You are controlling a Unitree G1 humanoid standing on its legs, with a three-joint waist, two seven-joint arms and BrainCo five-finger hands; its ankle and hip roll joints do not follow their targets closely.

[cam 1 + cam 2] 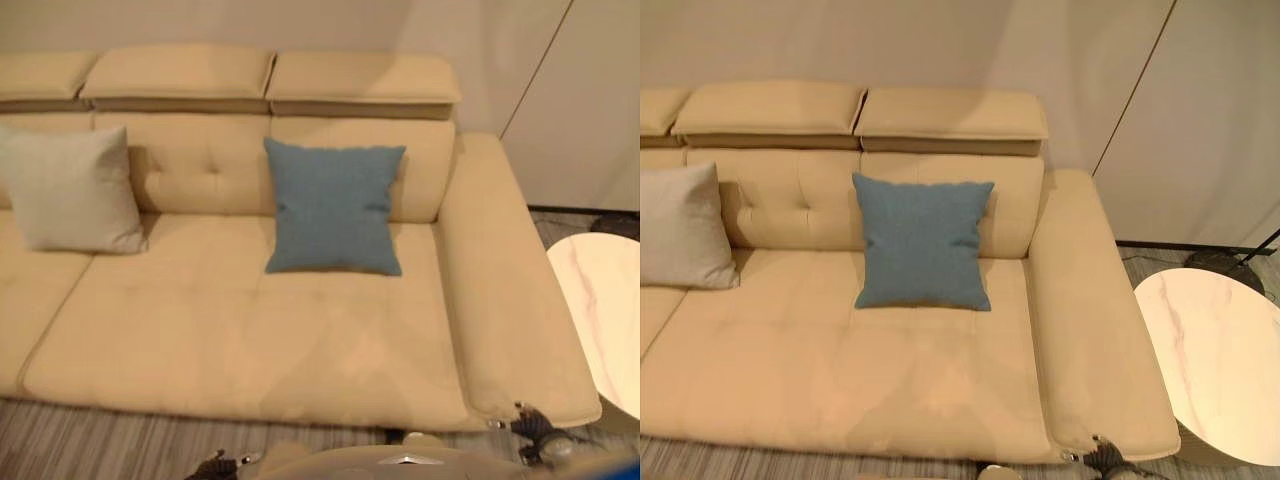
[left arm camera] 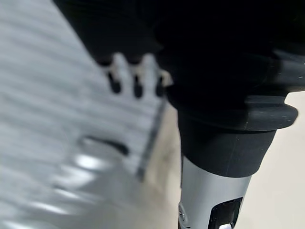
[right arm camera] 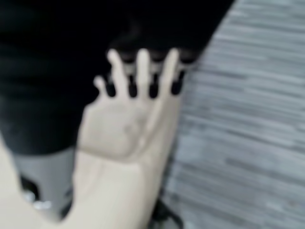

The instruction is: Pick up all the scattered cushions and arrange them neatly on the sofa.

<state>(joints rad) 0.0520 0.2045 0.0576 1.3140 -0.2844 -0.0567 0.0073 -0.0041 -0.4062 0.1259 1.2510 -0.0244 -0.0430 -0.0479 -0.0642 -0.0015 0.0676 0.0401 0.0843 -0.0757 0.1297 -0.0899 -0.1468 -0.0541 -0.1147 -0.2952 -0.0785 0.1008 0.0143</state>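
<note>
Beige fabric sofa (image 1: pixel 250 330) already carries 2 cushions: square blue cushion (image 1: pixel 334 206) upright, pale grey cushion (image 1: pixel 70 190) leaning. Left robot hand (image 2: pixel 136 76) and right robot hand (image 3: pixel 143 74) hang spread, empty. I'd scan for strays.

Plain pale wall (image 1: pixel 940 40) behind, with a thin dark line slanting down it at the right. Grey striped floor (image 1: pixel 120 445) along the near edge. Round white marble-patterned side table (image 1: pixel 1215 360) standing just beside the armrest end, right of it. Dark lamp-like base (image 1: pixel 1225 262) on the floor beyond that table. Soft, warm, even light throughout.
</note>
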